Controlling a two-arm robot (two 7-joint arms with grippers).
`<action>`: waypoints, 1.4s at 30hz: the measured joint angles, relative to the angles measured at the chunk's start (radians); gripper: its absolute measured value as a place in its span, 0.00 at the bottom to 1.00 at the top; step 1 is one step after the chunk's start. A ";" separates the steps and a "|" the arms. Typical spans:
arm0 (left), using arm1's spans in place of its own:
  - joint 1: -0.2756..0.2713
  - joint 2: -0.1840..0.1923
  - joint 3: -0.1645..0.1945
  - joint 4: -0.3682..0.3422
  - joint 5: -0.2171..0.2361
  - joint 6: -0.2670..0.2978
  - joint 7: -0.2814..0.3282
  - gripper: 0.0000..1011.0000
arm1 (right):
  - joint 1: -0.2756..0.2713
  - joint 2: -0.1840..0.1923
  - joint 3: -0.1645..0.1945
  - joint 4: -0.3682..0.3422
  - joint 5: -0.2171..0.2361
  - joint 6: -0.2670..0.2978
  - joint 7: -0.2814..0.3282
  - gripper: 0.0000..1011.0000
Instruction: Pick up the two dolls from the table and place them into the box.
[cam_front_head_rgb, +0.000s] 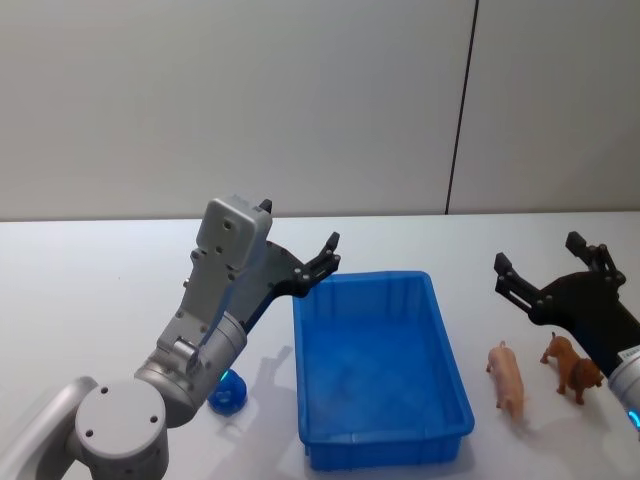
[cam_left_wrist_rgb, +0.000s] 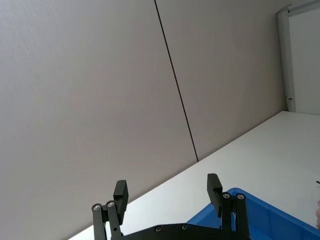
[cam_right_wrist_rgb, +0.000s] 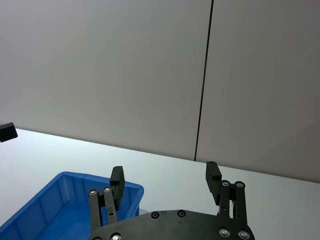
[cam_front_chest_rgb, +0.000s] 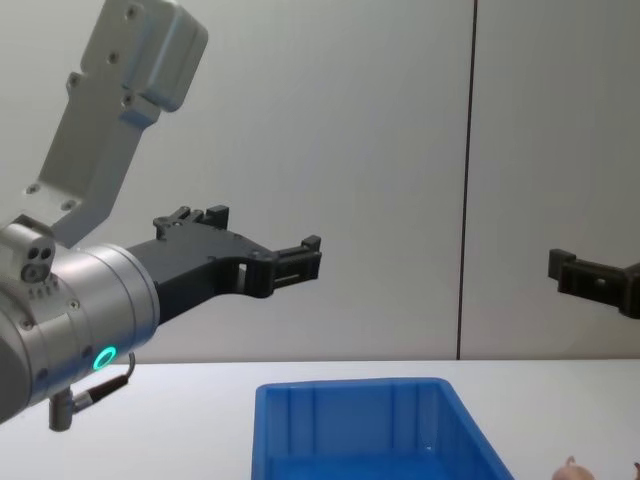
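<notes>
Bare lab-like test room: plain white table (cam_front_head_rgb: 90, 280), grey panelled wall (cam_front_head_rgb: 250, 100).

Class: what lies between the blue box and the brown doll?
The pink doll lies there on the table, apart from both box and brown doll; the head view shows it.

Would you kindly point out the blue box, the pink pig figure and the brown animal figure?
blue box (cam_front_head_rgb: 385, 452), head view, on its front wall.
pink pig figure (cam_front_head_rgb: 507, 375), head view, on its back.
brown animal figure (cam_front_head_rgb: 572, 368), head view, on its body.
</notes>
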 joint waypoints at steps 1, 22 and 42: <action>0.000 0.000 0.000 0.000 0.000 0.000 0.000 0.99 | 0.000 0.000 0.000 0.000 0.000 0.000 0.000 0.99; 0.000 0.000 0.000 0.000 0.000 0.000 0.000 0.99 | 0.000 0.003 0.003 0.003 0.000 0.003 0.001 0.99; 0.000 0.000 0.000 0.000 0.000 0.000 0.000 0.99 | -0.025 0.105 0.067 0.097 -0.005 0.104 0.086 0.99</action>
